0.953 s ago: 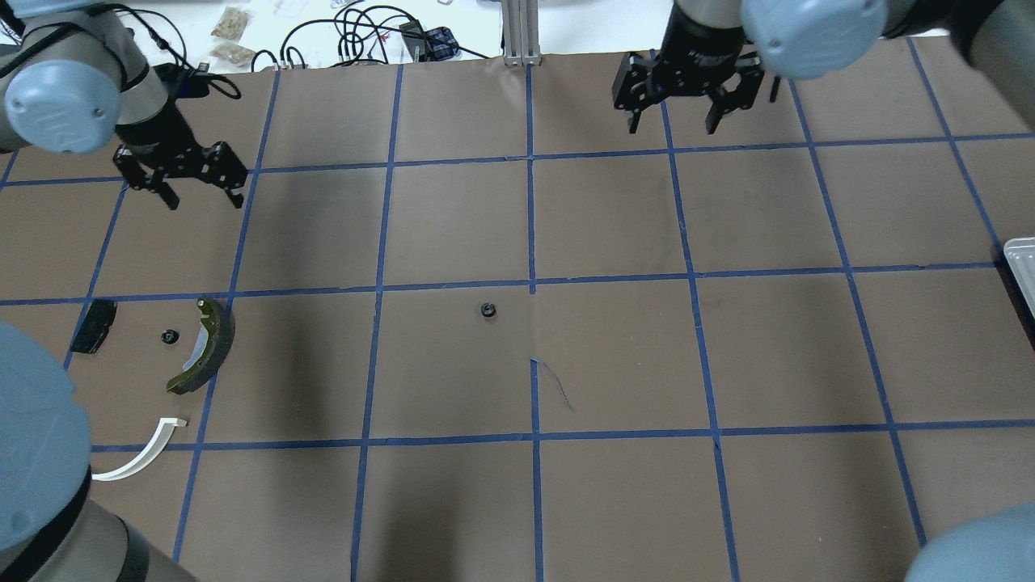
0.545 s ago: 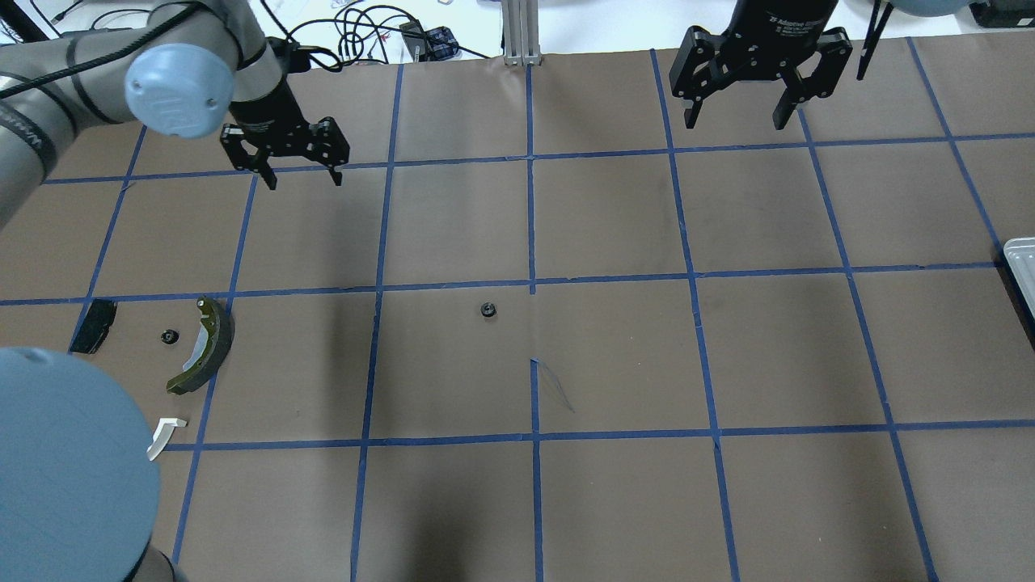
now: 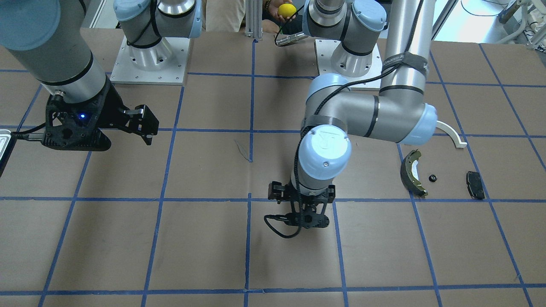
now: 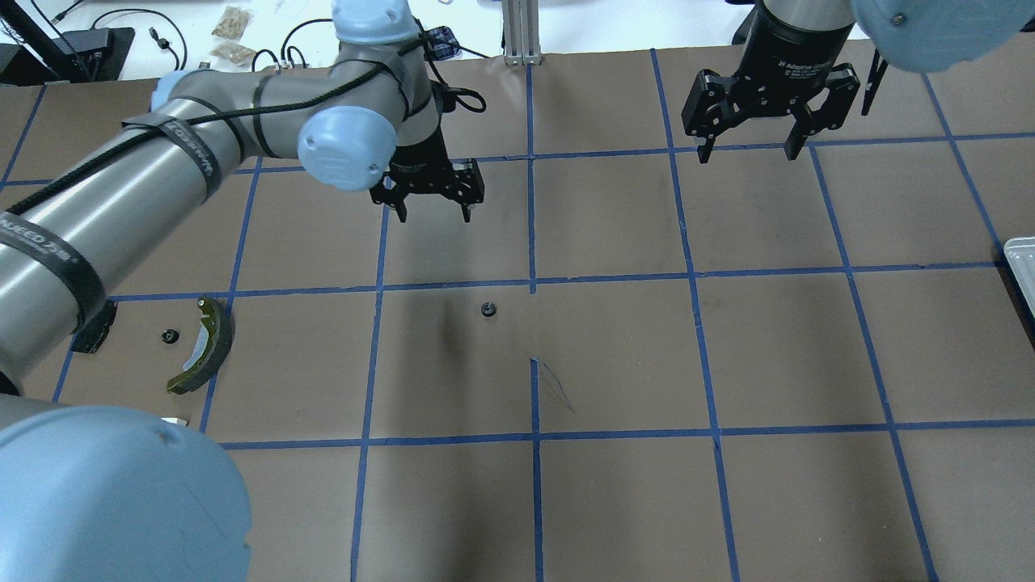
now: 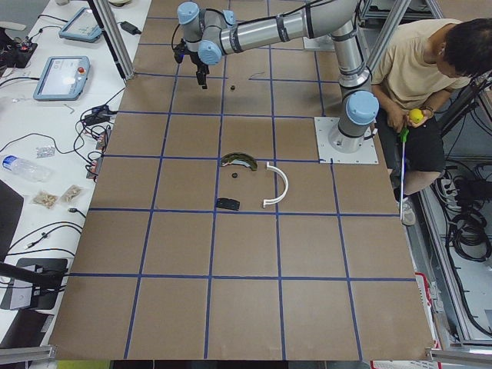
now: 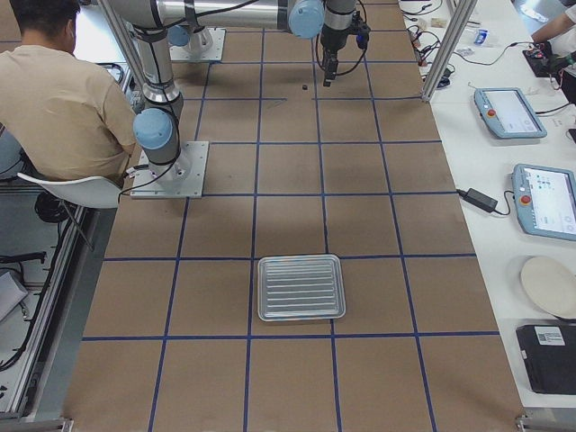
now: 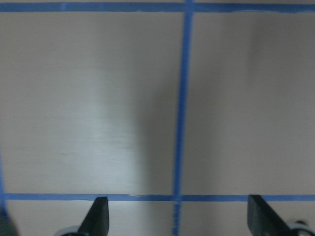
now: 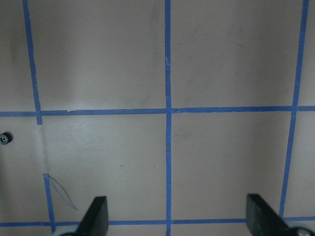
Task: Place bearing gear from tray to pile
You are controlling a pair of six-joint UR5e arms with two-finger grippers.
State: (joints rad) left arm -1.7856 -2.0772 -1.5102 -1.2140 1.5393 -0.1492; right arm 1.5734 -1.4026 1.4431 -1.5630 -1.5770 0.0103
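A small black bearing gear [image 4: 487, 309] lies alone on the brown paper mid-table; it also shows at the left edge of the right wrist view [image 8: 5, 139]. A second gear [image 4: 168, 336] lies in the pile beside the olive-grey brake shoe [image 4: 206, 343], with the black brake pad [image 3: 474, 184] and the white arch [image 3: 452, 134]. My left gripper [image 4: 434, 217] is open and empty, hovering beyond the lone gear and slightly to its left. My right gripper [image 4: 752, 155] is open and empty over the far right. The silver tray [image 6: 301, 287] looks empty.
Only a corner of the tray [image 4: 1020, 259] shows at the overhead view's right edge. My left arm [image 4: 162, 186] stretches over the pile side and hides part of the pad and arch. A person [image 5: 419, 69] sits behind the robot bases. Blue tape grids the paper.
My left arm has swung right from the far-left edge towards the table's middle. My right gripper has shifted a little right. Both stay open; the gears have not moved.
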